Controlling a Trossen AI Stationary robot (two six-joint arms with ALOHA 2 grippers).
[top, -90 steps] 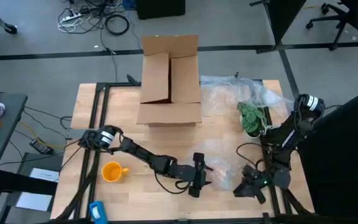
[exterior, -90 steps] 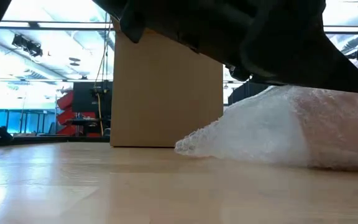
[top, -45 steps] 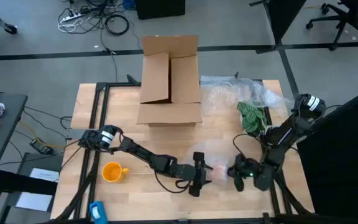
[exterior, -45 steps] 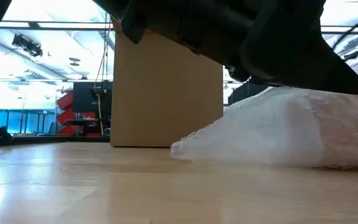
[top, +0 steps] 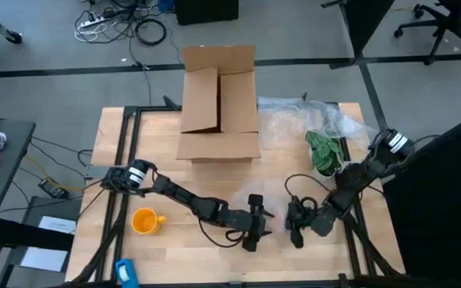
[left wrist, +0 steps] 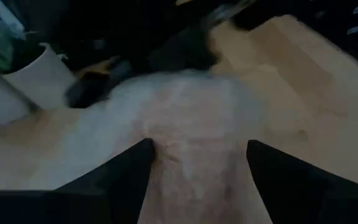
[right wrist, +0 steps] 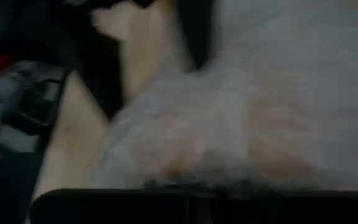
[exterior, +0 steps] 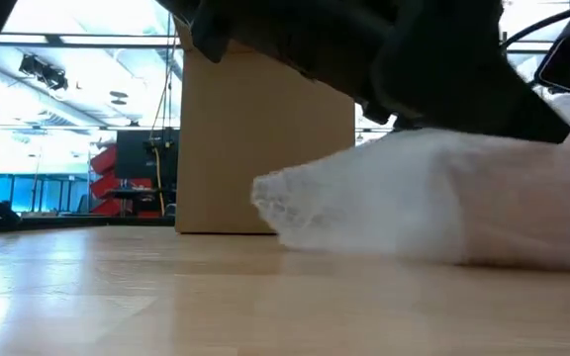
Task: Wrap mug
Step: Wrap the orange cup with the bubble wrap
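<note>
Glossy orange mug (top: 146, 221) alone at table's left, crinkly bubble wrap (exterior: 414, 208) between left gripper (top: 256, 222), fingers spread, and right gripper (top: 296, 223), jaws hidden.

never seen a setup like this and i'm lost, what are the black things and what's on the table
The black things are two robot arms, seen from a camera above the table. Each ends in a two-finger claw. The left claw and the right claw meet near the table's front edge at a crinkly clear plastic sheet; whether either grips it cannot be told. The blurry close pictures come from cameras on the wrists, mostly showing the sheet. The low picture looks level across the tabletop. Also on the table: an open cardboard box, a potted plant and a small orange mug, lying apart and unwrapped.
</note>
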